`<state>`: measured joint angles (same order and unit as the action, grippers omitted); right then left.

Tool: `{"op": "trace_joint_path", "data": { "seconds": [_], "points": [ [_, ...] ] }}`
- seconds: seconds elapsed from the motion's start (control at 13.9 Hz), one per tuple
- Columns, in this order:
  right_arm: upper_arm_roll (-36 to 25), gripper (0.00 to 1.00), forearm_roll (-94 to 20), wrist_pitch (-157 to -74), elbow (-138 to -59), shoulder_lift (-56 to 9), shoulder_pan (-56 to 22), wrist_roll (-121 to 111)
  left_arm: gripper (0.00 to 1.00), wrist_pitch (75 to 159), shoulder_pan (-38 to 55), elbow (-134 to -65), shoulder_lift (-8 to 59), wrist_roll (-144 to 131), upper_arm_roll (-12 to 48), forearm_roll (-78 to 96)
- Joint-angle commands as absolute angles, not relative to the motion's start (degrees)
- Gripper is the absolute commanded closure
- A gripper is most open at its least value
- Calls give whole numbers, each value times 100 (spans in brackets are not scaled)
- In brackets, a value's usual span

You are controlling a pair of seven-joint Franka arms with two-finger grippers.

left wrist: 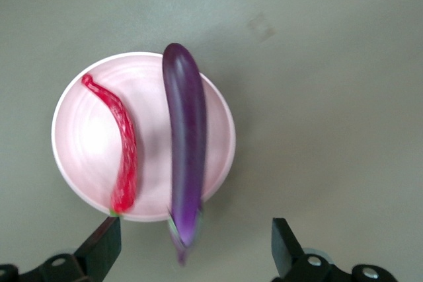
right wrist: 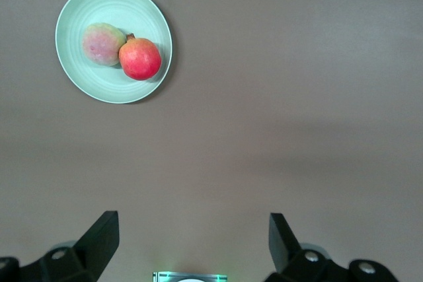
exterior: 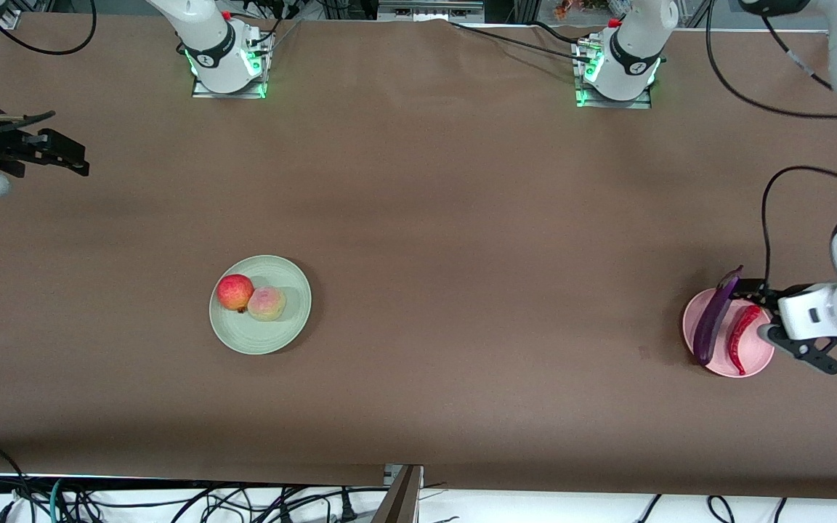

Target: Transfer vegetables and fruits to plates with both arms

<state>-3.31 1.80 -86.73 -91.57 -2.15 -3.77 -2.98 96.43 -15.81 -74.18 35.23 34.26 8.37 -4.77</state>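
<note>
1. You're seeing the left gripper [exterior: 789, 341] hovering, fingers apart, over the pink plate [exterior: 753, 363] bearing eggplant [exterior: 713, 319] and chili [exterior: 741, 338].
2. The right gripper [exterior: 73, 156] is waiting, fingers spread, well apart from the green plate [exterior: 259, 341] holding pomegranate [exterior: 235, 291] and peach [exterior: 267, 303].
3. Transfers are looking finished; next likely calls for retreating.

Purple eggplant [exterior: 715, 315], red chili [exterior: 742, 337] on pink plate [exterior: 761, 358] — red fruit [exterior: 235, 291], perhaps blushed peach [exterior: 267, 303], mint plate [exterior: 259, 341].

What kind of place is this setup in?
Most likely a robotics lab: two arm bases bolted to a brown-covered table, loose cables along its edge, and toy-like produce staged on a mint green plate and a pink plate, near the open left gripper.
</note>
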Motion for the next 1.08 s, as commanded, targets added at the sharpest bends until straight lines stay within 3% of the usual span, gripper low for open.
{"op": "trace_joint_path", "data": {
  "seconds": [0.0,0.22,0.5,0.79,1.01],
  "points": [
    [-272,0,88,-8622,-9123,-272,-325,-422,0,9002,-1591,-7585,2657,2823,983,-255],
    [-272,0,88,-8622,-9123,-316,-325,-475,0,7931,-1591,-7629,1577,1780,1194,-79],
    [-281,0,79,-8622,-8957,-404,-334,-483,0,7094,-1591,-7812,424,574,1485,-97],
    [-272,0,79,-8622,-8833,-474,-334,-492,0,7942,-1696,-9172,-193,439,1477,-70],
    [-264,0,88,-8648,-8807,-483,-343,-492,0,8296,-1705,-9247,-45,220,1485,-70]
  ]
}}
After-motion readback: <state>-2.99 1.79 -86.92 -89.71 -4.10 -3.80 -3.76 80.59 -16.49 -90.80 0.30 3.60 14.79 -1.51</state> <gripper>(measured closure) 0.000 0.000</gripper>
